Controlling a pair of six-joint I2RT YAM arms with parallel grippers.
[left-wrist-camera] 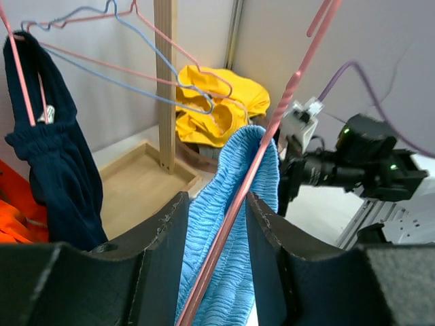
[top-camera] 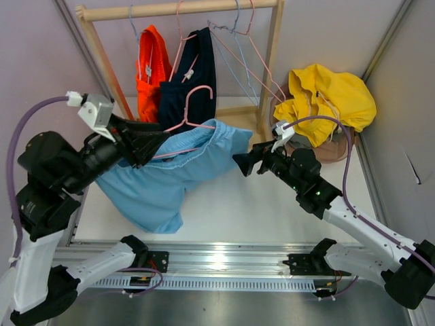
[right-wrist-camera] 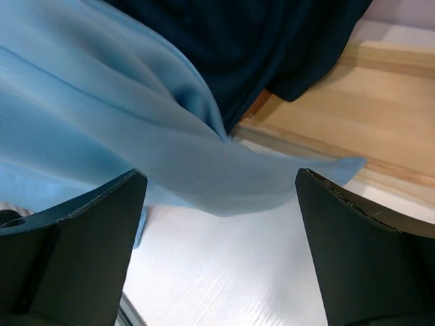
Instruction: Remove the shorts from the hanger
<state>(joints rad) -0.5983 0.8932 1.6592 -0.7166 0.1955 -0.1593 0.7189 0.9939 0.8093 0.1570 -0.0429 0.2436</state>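
Over the left half of the table (top-camera: 258, 210), the light blue shorts (top-camera: 170, 170) are hanging in the air, draped on a pink hanger (left-wrist-camera: 272, 129). One leg droops down toward the near-left corner without quite lying flat. The left gripper (left-wrist-camera: 215, 200) has the left end of that bundle. From its wrist cam the fingers (left-wrist-camera: 170, 231) sit snug on either side of the bunched waistband, with the hanger wire running right up the middle. Pretty sure the pads are pressing cloth rather than bare wire, but it's hard to call from that angle.

The right gripper (top-camera: 243, 163) is just beside the right end of the shorts, jaws spread wide and nothing between them. Its own cam shows the blue fabric sagging in front of the fingers, not touching either one.

Along the far edge is the wooden rack (top-camera: 177, 9), with orange shorts (top-camera: 151, 75) and navy shorts (top-camera: 194, 75) hung side by side at its left. A few bare wire hangers (top-camera: 238, 41) hang to their right. Near the far-right corner a yellow garment (top-camera: 333, 95) sits in a crumpled heap.
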